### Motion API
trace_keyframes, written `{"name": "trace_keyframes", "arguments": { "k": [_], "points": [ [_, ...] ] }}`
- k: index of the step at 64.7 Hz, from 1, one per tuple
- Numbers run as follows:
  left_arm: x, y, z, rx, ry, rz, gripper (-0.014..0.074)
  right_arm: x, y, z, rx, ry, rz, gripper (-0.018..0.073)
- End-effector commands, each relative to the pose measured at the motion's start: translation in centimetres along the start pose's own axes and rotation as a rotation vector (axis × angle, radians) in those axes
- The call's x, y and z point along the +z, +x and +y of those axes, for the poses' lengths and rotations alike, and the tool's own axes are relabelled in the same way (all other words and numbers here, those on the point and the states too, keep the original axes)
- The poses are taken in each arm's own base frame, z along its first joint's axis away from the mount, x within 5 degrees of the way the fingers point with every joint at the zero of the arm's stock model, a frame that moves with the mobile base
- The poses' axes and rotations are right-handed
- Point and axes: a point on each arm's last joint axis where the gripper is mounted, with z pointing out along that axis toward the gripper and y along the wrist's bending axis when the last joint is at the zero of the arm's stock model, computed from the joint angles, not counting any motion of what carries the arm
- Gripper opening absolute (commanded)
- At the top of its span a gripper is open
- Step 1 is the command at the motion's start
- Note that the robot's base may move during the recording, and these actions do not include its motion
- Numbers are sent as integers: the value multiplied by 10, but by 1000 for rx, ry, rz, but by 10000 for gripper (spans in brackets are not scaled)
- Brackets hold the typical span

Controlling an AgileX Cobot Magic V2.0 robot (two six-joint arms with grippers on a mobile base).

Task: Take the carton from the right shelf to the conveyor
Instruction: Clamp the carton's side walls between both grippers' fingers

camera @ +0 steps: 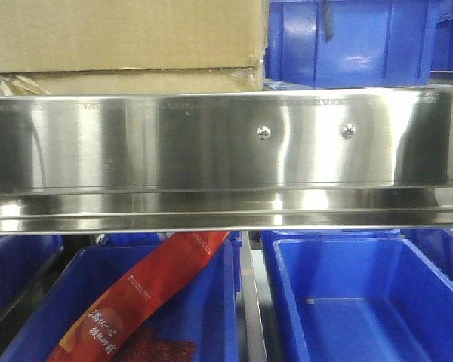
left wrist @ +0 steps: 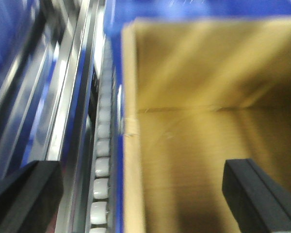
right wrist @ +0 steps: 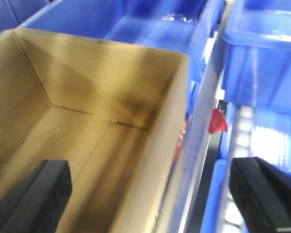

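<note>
blue bins (camera: 362, 302): side by side | red snack packet (camera: 147, 294): tilted in left one (yellow lettering)

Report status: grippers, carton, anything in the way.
Left gripper open, astride a carton wall. Right gripper open, astride another wall. Load sits on right shelf. Blue bins close alongside.

Plain brown corrugated carton (camera: 121, 34), top open, inside bare, lower front edge creased, resting upright on the right shelf (camera: 211, 207), mirror-like stainless steel, wide front rail (camera: 98, 143) bearing two round screw heads (camera: 264, 133)
</note>
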Motion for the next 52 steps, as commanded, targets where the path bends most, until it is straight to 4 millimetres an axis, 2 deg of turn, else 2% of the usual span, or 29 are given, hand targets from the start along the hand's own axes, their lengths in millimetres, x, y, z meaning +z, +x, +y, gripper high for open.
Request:
{"name": "trace_keyframes", "arguments": {
  "k": [1,10,19,38,52],
  "points": [
    [13,-3,-1,-13,10,-8,571,19,3,-1,-4,24,17,559],
    [35,0,-2,-10,8,35,571,50,13,-4,-3,33,76,559],
    [46,1,-3,-9,8,56,571,65,18,-5,-3,37,105,559],
    [53,0,-3,-6,4,44,571,68,19,-5,-3,38,111,559],
    [69,5,-3,-7,5,95,571,69,20,-5,-3,39,113,542]
  ]
}}
